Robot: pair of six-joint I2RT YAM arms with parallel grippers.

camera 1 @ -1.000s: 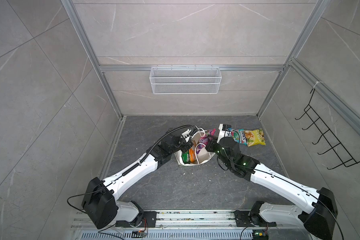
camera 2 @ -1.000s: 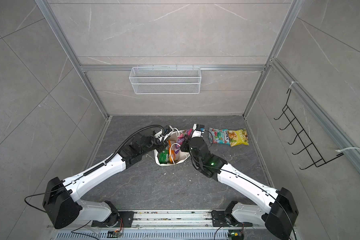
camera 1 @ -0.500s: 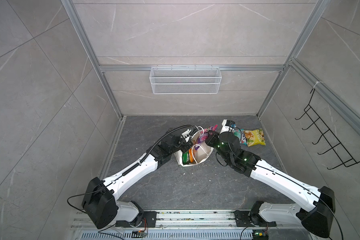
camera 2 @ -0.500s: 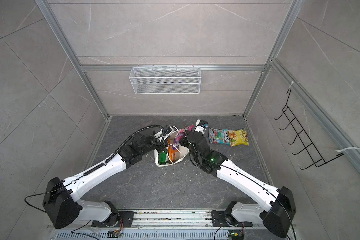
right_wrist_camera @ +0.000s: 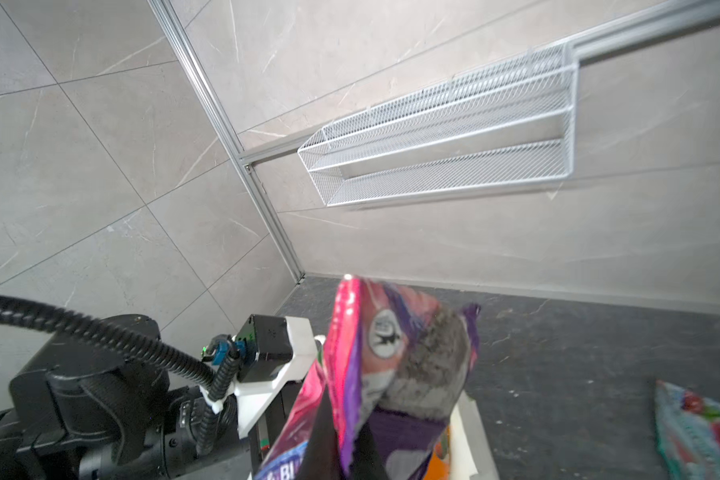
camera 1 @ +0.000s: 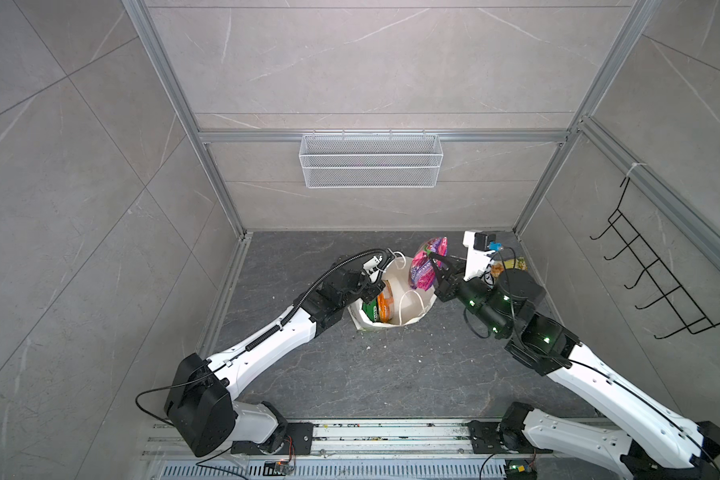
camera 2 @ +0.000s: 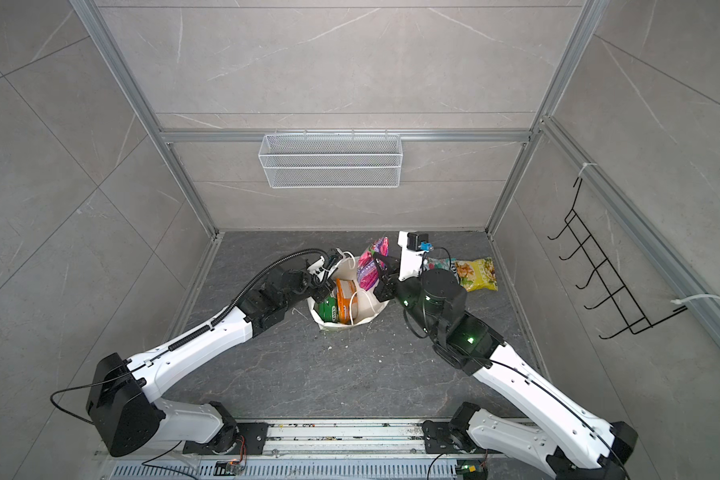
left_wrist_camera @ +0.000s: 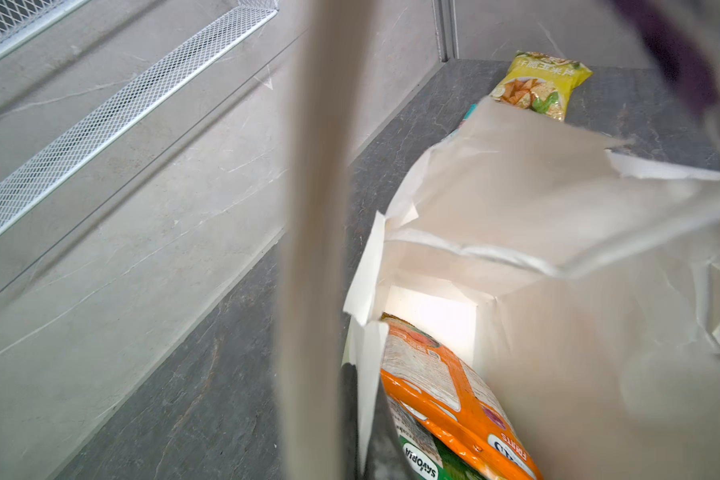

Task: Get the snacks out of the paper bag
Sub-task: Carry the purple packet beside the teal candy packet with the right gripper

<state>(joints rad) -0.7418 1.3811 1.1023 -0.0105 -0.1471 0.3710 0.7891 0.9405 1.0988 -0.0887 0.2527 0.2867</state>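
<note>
Left gripper (camera 1: 370, 289) is pinched shut on the paper bag (camera 1: 422, 308) rim. Orange packet (camera 1: 385, 305) and green packet (camera 1: 368, 312) sit inside, not yet out. Right gripper (camera 1: 434, 266), clamped on the purple packet (camera 1: 421, 270), holds it above the bag. Teal packet (camera 2: 440, 263) and chip bag (camera 2: 476, 274) lie on the floor (camera 2: 350, 374), done.

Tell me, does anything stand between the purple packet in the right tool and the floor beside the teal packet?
Nothing visible does. The right tool holds the purple packet over the mouth of the paper bag; between the bag and the teal packet, only the right arm itself covers the dark floor.
</note>
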